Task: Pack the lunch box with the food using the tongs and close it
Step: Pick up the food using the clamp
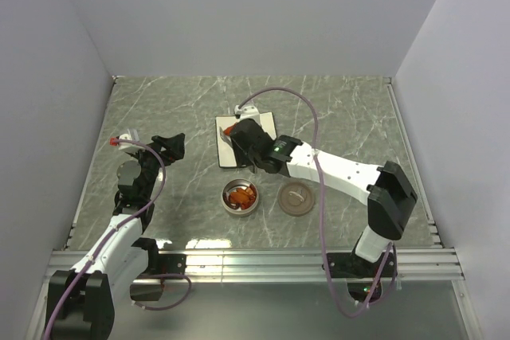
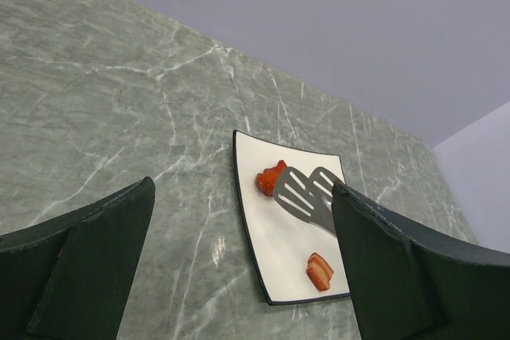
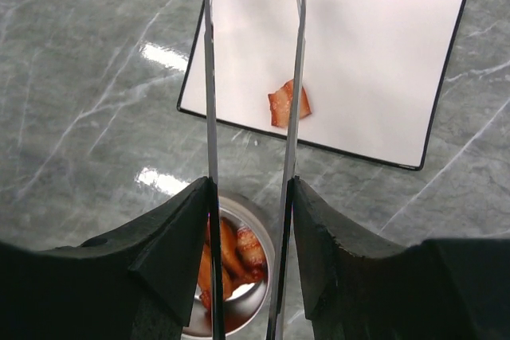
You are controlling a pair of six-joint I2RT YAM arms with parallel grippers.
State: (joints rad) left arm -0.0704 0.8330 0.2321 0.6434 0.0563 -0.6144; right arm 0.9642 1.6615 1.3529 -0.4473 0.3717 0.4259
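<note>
Now right jaws clamped on tongs [image 2: 307, 197], tips flanking food [image 2: 271, 179]; left jaws apart.

place: robot lab cell | evidence: bare grey walls [image 1: 255, 13]; marble-look table [image 1: 179, 109]; aluminium rail [image 1: 255, 259]

Green-grey marbled table [image 1: 159, 117], white black-edged plate [image 3: 374, 53], orange-red food [image 3: 288, 104], silver tongs [image 2: 303, 201]

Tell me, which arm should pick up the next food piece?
Right. The right gripper holds the tongs, whose tips are at a red piece on the white plate. The left gripper is open, empty and off to the side.
</note>
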